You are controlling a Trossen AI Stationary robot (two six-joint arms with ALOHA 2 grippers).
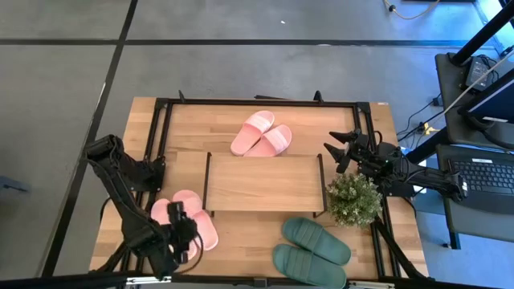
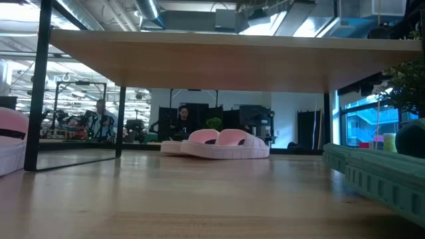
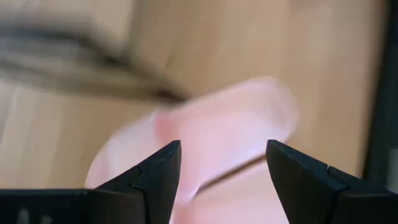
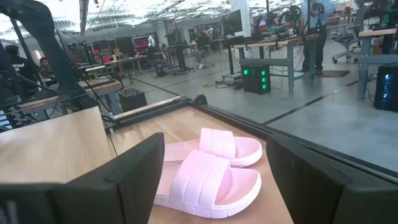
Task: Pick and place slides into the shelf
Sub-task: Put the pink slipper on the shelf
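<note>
One light pink pair of slides (image 1: 261,135) lies on the table's far side, beyond the shelf (image 1: 263,181); it shows in the low view (image 2: 219,145) and the right wrist view (image 4: 211,168). A second pink pair (image 1: 193,218) lies near left, and the dark green pair (image 1: 312,250) near right. My left gripper (image 1: 181,213) hovers open over the near-left pink pair; in its wrist view the fingers (image 3: 224,149) frame a pink slide (image 3: 217,130) without visibly touching it. My right gripper (image 1: 336,148) is open at the shelf's far right corner, facing the far pink pair (image 4: 216,142).
A small potted plant (image 1: 353,199) stands at the shelf's right end, just near of my right arm. A black metal frame (image 1: 161,128) runs around the table. In the low view the shelf board (image 2: 219,60) spans overhead on black legs (image 2: 40,86). People show in the room beyond.
</note>
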